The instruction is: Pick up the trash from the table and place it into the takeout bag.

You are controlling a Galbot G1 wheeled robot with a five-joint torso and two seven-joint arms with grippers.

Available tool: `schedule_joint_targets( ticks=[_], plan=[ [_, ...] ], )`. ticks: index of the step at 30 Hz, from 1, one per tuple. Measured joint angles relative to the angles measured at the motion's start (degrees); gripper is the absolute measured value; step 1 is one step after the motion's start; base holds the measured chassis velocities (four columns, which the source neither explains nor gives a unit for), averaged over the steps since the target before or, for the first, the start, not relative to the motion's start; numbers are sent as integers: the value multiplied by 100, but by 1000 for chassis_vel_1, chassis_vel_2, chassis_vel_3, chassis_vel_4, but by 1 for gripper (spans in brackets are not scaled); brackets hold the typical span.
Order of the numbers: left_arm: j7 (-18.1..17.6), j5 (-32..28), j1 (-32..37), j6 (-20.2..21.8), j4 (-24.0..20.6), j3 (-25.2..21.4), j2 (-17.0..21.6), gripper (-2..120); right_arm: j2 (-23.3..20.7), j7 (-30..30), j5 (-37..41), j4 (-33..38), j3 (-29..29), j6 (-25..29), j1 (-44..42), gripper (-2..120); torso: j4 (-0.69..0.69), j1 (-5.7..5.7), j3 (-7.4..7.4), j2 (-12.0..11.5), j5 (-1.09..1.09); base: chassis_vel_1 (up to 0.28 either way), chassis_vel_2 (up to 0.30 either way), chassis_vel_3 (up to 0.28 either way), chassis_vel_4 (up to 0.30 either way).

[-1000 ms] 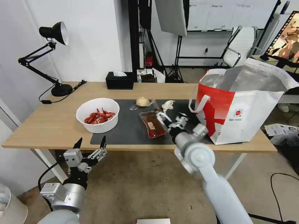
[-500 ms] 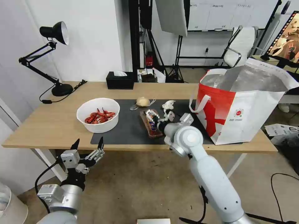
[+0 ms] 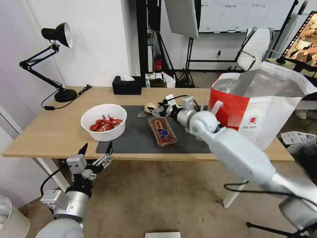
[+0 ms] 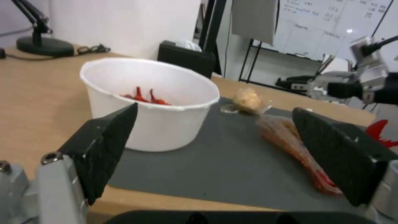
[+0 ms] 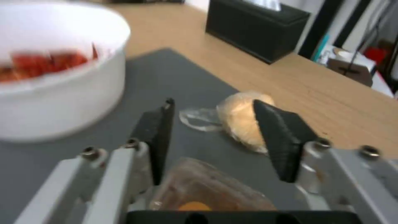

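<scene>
Reaching out over the dark mat, the right pincer [image 3: 158, 110] is hanging with its jaws apart and nothing between them, just short of the beige lump [image 5: 242, 119], which is lying at about the mat's 12 o'clock with its clear looped strap [image 5: 199, 119] trailing toward the bowl side. In the right wrist view the lump is sitting beyond the open fingertips [image 5: 271, 124], not yet enclosed, so I am judging that no grasp is made at this moment.

By the look of things, the task is barely begun. The white bowl [image 3: 103, 121] of red shells is standing at the mat's 9 o'clock edge, and the clear plastic tray [image 3: 162, 131] with red smears is lying near the mat's centre, toward 6 o'clock from the lump. The crumpled tissue is hiding somewhere behind the right wrist, if it is on the table [image 3: 49, 132] at all; I cannot tell. The takeout bag [image 3: 264, 109] is standing open at the table's 3 o'clock end, foil lining showing; whether anything is already lying inside cannot be seen.

The left pincer [image 3: 95, 153] is waiting below the table's near edge at 7 o'clock, jaws apart and empty.
</scene>
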Motion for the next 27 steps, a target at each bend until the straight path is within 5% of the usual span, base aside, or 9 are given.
schedule_joint_targets(
  ticks=[13, 27],
  plan=[
    [-258, -1322, -293, 552, -136, 133, 181, 100, 101, -922, -399, -773, -200, 467, 42, 1, 0, -1, -1, 0, 0, 0, 0, 0, 0],
    [-544, -4487, -1739, 1016, 310, 765, 1284, 100, -14, -886, -175, -849, -194, 483, -111, 0, -1, 0, -1, 0, -1, 0, 0, 0, 0]
  ],
)
